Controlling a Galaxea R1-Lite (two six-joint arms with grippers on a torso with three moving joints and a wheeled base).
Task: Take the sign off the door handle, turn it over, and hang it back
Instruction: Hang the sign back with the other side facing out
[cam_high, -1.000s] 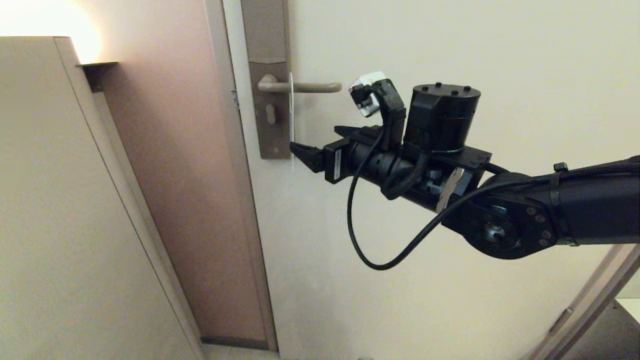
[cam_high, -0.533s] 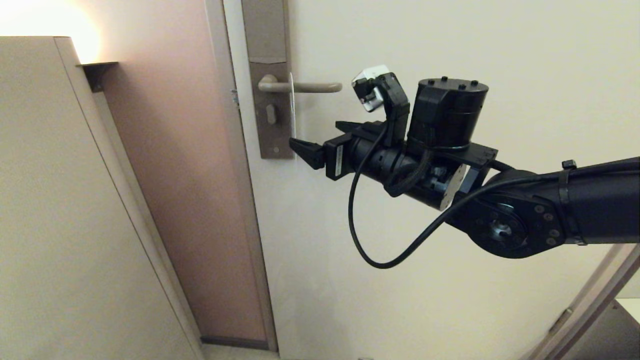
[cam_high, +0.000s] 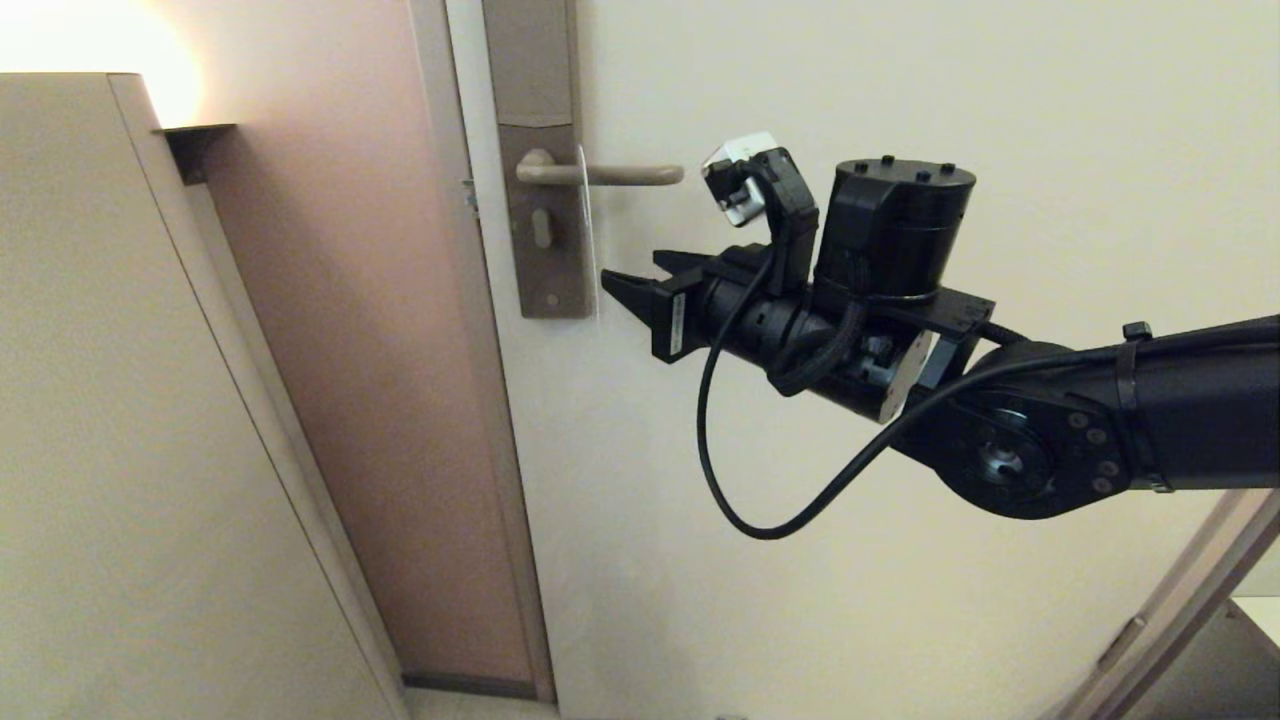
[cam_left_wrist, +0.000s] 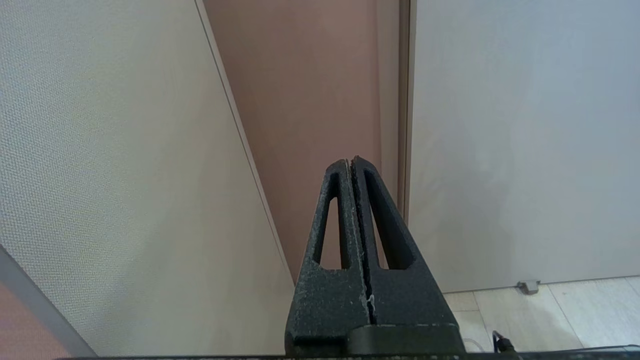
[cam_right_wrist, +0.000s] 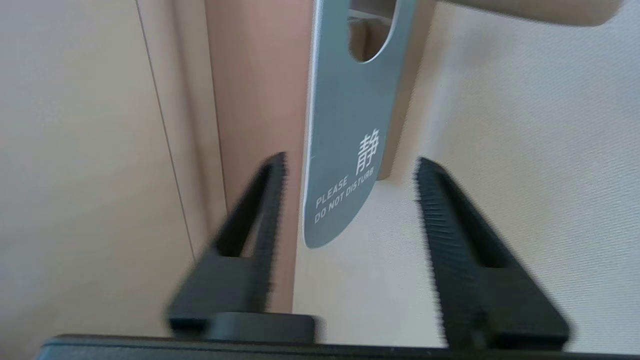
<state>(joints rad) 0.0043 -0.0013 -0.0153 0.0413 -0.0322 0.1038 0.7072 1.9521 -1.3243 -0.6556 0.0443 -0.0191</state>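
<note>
On the cream door (cam_high: 900, 100), the door handle (cam_high: 600, 174) juts out level from a tall brown-grey plate (cam_high: 540, 220) with a keyhole; the sign (cam_right_wrist: 345, 150) hangs on the handle through its round hole, close to the plate, blue face with white lettering "PLEASE DO NOT DISTURB" and one Chinese character turned to the right wrist camera; from the head view the sign (cam_high: 585, 230) shows only as a thin pale edge, so its face cannot be read there. Reaching in from the right, the right gripper (cam_high: 625, 290) points at the sign's lower end, just beside it; its two toothed fingers (cam_right_wrist: 440, 210) stand apart on either side of the sign's rounded bottom, gaps visible on both sides, nothing pinched. A black cable (cam_high: 720, 450) loops down under the right wrist, and the bulky black arm covers much of the door's middle. Left of the door stand a pinkish-brown wall strip (cam_high: 340, 350) and a pale cabinet panel (cam_high: 120, 400), with a bright lamp glow (cam_high: 90, 40) at the upper corner. The left gripper (cam_left_wrist: 352, 165) appears only in its own wrist view, low and away from the handle, fingers pressed together on nothing, aimed at the corner where panel, wall strip and door meet; a small doorstop (cam_left_wrist: 528, 286) sits at the floor line. The handle's top and the sign's upper end are cut off in the right wrist view.
</note>
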